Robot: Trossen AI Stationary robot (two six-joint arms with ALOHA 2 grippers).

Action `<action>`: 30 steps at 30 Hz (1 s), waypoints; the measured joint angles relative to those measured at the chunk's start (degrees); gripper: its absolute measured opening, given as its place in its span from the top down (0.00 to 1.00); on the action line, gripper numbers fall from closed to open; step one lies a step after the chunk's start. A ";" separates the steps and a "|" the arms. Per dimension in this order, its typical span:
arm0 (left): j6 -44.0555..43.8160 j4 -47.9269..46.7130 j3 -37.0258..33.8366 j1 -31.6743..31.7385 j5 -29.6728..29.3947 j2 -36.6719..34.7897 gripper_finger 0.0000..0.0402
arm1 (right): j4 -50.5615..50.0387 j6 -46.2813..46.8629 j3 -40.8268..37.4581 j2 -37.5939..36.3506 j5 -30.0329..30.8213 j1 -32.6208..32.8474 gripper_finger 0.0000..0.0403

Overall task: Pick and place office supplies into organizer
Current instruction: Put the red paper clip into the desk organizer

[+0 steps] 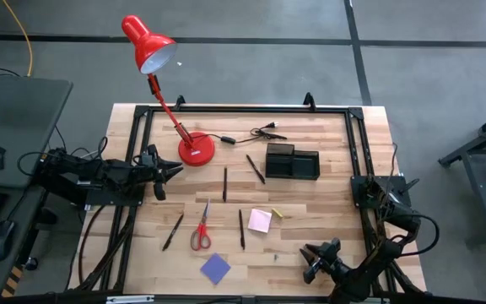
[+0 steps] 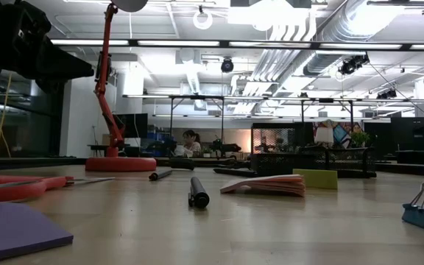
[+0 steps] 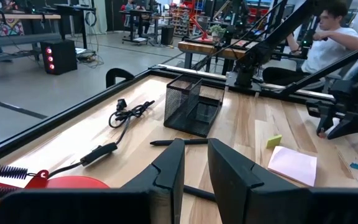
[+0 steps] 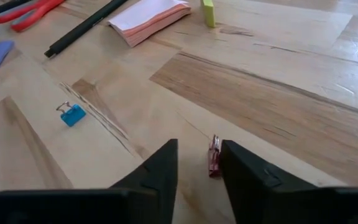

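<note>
From above, the right gripper (image 1: 313, 263) hung low, the organizer (image 1: 292, 161) well ahead of it; the left gripper (image 1: 165, 171) waited, narrowly parted and empty. In the right wrist view, a red clip (image 4: 214, 155) lay at its tip, though I could not tell whether it was grasped. A pick seemed in hand, so the next move called for a sure hold, then a lift.

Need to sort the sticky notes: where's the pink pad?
In the high view, the pink note pad lies on the table's front-center, right of a dark pen, the small yellow piece beside it.

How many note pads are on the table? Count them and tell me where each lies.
2. The pink note pad lies mid-table beside the small yellow piece; the blue-purple note pad lies by the scissors handles. None seems hidden.
</note>
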 joint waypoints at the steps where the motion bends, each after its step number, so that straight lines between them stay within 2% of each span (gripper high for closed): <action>1: 0.01 -0.02 0.01 0.00 0.01 -0.01 0.85 | 0.19 -0.17 0.00 0.00 -0.01 0.00 0.75; 14: 0.00 -0.02 -0.01 0.00 0.01 -0.01 0.84 | 0.40 -2.15 0.00 0.00 1.10 -0.87 0.98; 21: 0.00 -0.02 0.01 0.00 0.00 -0.01 0.85 | 0.31 -3.20 0.00 0.00 1.17 -3.00 0.96; 25: -0.01 -0.01 -0.01 0.00 -0.01 -0.01 0.84 | -0.03 -4.49 0.00 0.00 1.22 -4.62 0.98; 30: 0.01 -0.02 0.01 0.00 -0.01 -0.01 0.85 | -0.31 -6.62 0.00 0.00 4.62 -7.19 0.98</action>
